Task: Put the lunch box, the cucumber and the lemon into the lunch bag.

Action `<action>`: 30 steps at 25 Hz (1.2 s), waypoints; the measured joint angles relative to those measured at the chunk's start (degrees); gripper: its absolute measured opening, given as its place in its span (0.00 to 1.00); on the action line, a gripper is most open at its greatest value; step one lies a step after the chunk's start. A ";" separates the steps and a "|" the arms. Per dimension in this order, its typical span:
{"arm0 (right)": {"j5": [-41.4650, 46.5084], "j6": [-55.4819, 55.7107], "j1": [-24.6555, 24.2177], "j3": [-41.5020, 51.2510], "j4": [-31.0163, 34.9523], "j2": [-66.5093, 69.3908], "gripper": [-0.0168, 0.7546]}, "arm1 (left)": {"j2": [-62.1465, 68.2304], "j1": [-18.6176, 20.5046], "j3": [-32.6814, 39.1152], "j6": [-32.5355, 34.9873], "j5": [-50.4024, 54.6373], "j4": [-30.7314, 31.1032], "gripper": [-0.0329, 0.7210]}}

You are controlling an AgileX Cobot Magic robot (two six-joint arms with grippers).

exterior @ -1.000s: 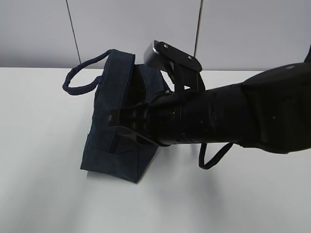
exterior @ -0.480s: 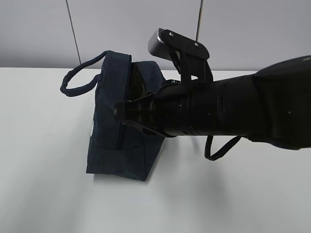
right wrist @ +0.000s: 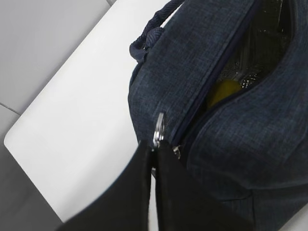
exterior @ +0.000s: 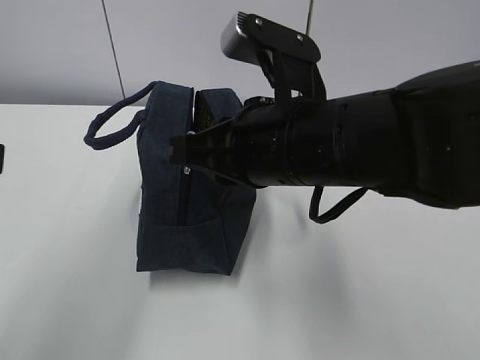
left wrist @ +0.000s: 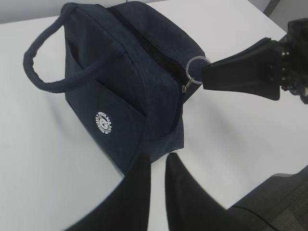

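The navy lunch bag (exterior: 187, 217) stands upright on the white table, its top zipper partly open. My right gripper (exterior: 178, 154) reaches across the bag and is shut on the silver ring pull (right wrist: 159, 127) at the bag's end; the left wrist view also shows the pull (left wrist: 196, 65). Through the opening I see the yellow lemon (right wrist: 219, 94) against the silver lining. The lunch box and the cucumber are hidden. My left gripper (left wrist: 158, 161) hangs in front of the bag's lower corner, its jaws a narrow gap apart with only table between them.
One loop handle (exterior: 112, 131) sticks out to the bag's left, the other (exterior: 337, 206) hangs below my right arm. The left gripper just shows at the left edge of the exterior view (exterior: 1, 159). A grey wall stands behind the table.
The bag has swung from a tilt to standing upright as my right gripper rose slightly with the pull. The left gripper has come into the exterior view's left edge.
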 joint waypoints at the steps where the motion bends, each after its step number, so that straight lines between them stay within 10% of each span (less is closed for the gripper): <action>1: 0.00 -0.04 0.00 0.00 0.00 0.00 0.02 | 0.83 0.00 0.00 0.04 0.00 -0.68 0.11; 11: 0.93 -0.17 0.00 0.00 0.00 0.00 0.02 | 20.41 0.00 0.00 22.95 -1.03 -24.09 0.18; 22: 1.26 -0.30 0.00 0.00 0.00 0.00 0.02 | 33.88 0.00 0.00 52.08 -3.64 -45.04 0.59; 30: 2.23 -0.39 0.00 -0.13 0.00 -0.58 0.02 | 39.44 0.00 0.00 57.81 -3.46 -49.29 0.59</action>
